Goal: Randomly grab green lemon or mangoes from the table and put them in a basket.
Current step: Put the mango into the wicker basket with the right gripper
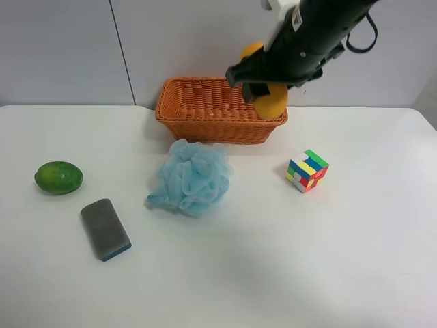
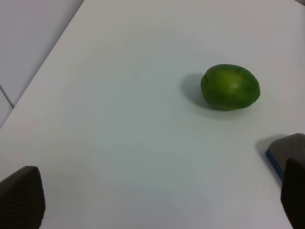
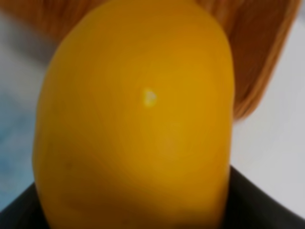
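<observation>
The right gripper [image 1: 265,87] is clamping the smooth orange-yellow oblong mango [image 1: 274,104] over the right end of the orange-brown woven wicker basket [image 1: 205,124], upper centre of frame. Judging by this, it should be lowering inside the rim before letting go. The left gripper [image 2: 157,210] is hanging with jaws apart.

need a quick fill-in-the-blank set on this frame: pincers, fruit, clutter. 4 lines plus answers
1. The left pincer is ____, holding nothing.
2. The green lemon is the only ____ lying on the table.
3. The mesh puff in front of the basket is ____ in colour.
4. The right pincer is ____ on the mango.

Missing words: open; fruit; blue; shut.
</observation>
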Robot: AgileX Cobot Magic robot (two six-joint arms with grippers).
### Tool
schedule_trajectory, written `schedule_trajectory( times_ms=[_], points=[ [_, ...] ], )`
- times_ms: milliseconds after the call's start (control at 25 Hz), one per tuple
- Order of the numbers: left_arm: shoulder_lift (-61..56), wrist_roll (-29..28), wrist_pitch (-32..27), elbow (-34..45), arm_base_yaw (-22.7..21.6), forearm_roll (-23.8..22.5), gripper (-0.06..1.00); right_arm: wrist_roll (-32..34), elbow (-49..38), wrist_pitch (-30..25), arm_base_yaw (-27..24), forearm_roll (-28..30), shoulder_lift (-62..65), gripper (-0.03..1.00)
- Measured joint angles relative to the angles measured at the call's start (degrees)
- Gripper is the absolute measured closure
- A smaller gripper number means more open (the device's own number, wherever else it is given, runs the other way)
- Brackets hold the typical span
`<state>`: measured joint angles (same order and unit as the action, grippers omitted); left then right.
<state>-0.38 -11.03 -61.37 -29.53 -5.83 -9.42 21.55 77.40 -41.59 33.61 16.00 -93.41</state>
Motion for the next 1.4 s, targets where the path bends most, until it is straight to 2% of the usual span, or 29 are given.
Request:
schedule_trajectory(
  times_ms=[200, 360, 800, 1360, 1400],
  points=[
    [0.0, 0.0, 0.0, 0.0, 0.0, 0.0, -0.05, 3.8, 8.0, 0.6, -2.8, 7.9, -6.4, 0.35],
    [0.0, 0.0, 0.0, 0.0, 0.0, 0.0, -0.05, 5.5, 12.1, 3.4, -5.5, 9.9, -12.3, 0.35],
    [0.0, 0.0, 0.0, 0.0, 0.0, 0.0, -0.05, 8.5, 13.4, 16.8, -10.5, 10.4, -25.2, 0.35],
    [0.0, 0.0, 0.0, 0.0, 0.0, 0.0, -0.05, 8.9, 13.4, 19.7, -10.7, 10.4, -28.2, 0.35],
    [0.0, 0.0, 0.0, 0.0, 0.0, 0.0, -0.05, 8.8, 13.4, 19.6, -10.7, 10.4, -28.2, 0.32]
  ],
)
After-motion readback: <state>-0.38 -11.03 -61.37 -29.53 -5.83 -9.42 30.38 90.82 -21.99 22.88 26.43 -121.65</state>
